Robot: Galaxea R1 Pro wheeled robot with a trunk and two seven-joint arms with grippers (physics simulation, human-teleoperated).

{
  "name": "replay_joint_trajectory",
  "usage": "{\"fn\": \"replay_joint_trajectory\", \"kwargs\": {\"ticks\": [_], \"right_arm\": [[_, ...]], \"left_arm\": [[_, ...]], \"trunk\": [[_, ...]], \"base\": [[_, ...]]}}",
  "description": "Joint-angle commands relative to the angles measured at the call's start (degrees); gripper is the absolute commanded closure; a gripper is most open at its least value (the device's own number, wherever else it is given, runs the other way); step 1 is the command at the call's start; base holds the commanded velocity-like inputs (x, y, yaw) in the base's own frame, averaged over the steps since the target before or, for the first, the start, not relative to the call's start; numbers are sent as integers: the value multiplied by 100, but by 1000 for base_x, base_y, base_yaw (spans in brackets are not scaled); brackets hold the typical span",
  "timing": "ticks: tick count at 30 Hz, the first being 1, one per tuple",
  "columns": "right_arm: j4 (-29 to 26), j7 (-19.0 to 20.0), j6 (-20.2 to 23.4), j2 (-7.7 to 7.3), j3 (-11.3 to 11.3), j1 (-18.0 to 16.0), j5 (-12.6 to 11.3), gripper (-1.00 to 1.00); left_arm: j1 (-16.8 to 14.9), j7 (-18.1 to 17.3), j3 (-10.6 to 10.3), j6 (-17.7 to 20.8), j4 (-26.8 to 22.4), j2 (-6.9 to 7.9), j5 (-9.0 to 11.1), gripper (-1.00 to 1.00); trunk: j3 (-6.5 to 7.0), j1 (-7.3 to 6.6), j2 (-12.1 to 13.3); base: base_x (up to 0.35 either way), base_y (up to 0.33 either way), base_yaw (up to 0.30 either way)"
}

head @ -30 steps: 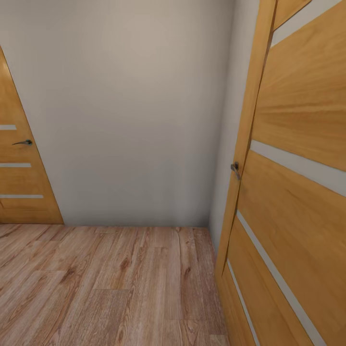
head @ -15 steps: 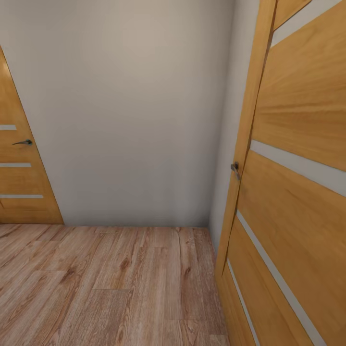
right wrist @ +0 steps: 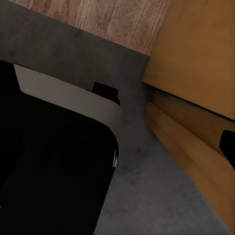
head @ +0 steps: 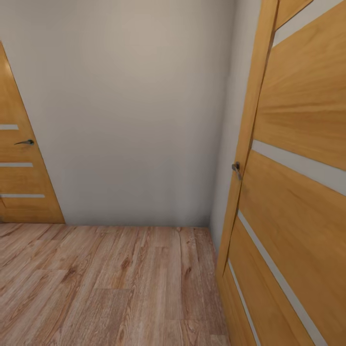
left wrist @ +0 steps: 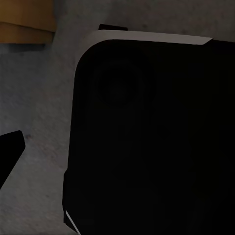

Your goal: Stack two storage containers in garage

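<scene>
The two storage containers are out of view. In the head view I face a white wall (head: 134,120) over a light wood-plank floor (head: 110,283). The left wrist view looks down on the robot's black base (left wrist: 156,142) standing on the dark grey concrete floor (left wrist: 39,112). A dark tip (left wrist: 9,147) at the edge may be a finger. The right wrist view shows the same base (right wrist: 49,166) on the grey floor (right wrist: 147,186), which meets wood planks (right wrist: 112,19). Another dark tip (right wrist: 229,147) sits at that edge. Neither gripper's state can be read.
An orange-brown door (head: 298,192) with a metal handle (head: 235,168) stands open close on my right, seen also as the door (right wrist: 196,58) in the right wrist view. A second, closed door (head: 19,178) is at the far left. The wall blocks the way ahead.
The whole head picture has shifted very slightly, so the camera moved a little. Nothing else differs.
</scene>
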Motion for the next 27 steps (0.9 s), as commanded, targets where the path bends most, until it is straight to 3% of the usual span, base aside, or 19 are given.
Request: {"fn": "replay_joint_trajectory", "kwargs": {"ticks": [1,8,22,27], "right_arm": [[18,-5,-35,3,49,-6,-56,-100],[18,-6,-36,3,48,-6,-57,-100],[18,-7,-35,3,42,-6,-57,-100],[18,-8,-35,3,46,-6,-57,-100]], "left_arm": [[-2,-2,-5,-14,1,0,45,-100],[-2,-3,-5,-14,1,0,45,-100],[-2,0,-5,-14,1,0,45,-100],[-2,-9,-13,-14,3,0,37,-100]], "trunk": [[-6,0,-3],[-6,0,-3],[-6,0,-3],[-6,0,-3]], "base": [[0,21,10],[0,138,2],[0,11,0],[176,0,0]]}}
